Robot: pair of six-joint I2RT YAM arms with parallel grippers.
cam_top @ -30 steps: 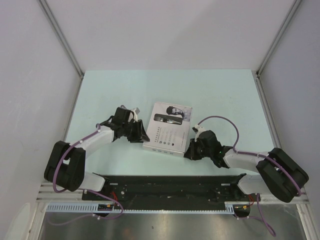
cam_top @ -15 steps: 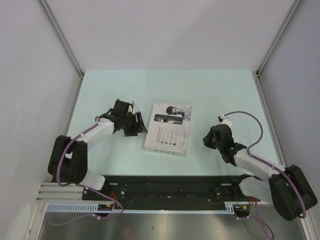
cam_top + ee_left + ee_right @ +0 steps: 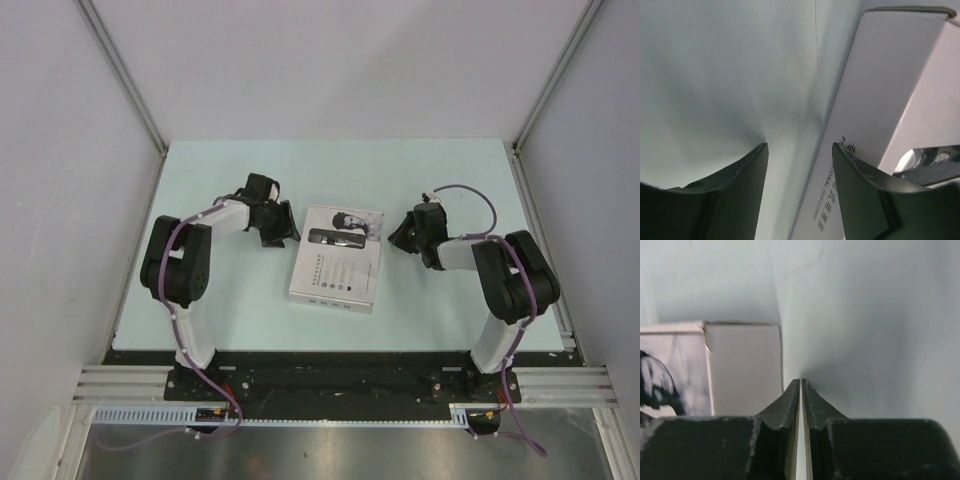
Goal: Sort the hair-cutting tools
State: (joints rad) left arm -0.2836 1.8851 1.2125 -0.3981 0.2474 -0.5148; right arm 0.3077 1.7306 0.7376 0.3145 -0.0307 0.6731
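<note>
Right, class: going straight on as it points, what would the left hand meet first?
Probably the white box: its long side lies just ahead of the open left hand, though depth is unclear.

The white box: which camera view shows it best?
The top external view shows it best: the whole white box is seen from above, lying flat, with the picture on its lid. The left wrist view shows only one long printed side, very close. The right wrist view shows only one corner at the left edge.
</note>
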